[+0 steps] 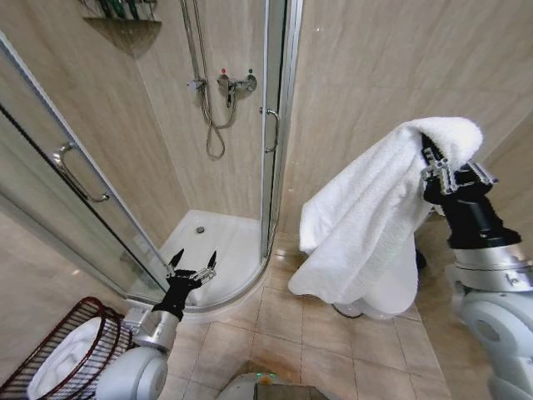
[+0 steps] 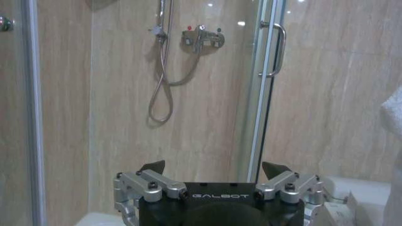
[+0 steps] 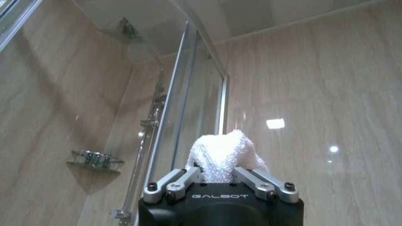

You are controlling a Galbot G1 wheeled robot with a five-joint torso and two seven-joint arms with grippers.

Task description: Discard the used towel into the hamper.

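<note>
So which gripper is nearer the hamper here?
Left. The left gripper hangs low with open jaws, just up and to the right of the hamper at the lower left. The right gripper is raised far right, shut on the white towel.

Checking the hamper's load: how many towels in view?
2. One white towel hangs from the raised right gripper; another white towel lies in the hamper at lower left. More may be hidden beneath it.

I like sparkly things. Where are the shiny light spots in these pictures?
Right wrist view: bright spots glint on the glossy beige wall tiles beside the fluffy white towel held by the right hand. Left wrist view: small glints near the chrome shower tap.
</note>
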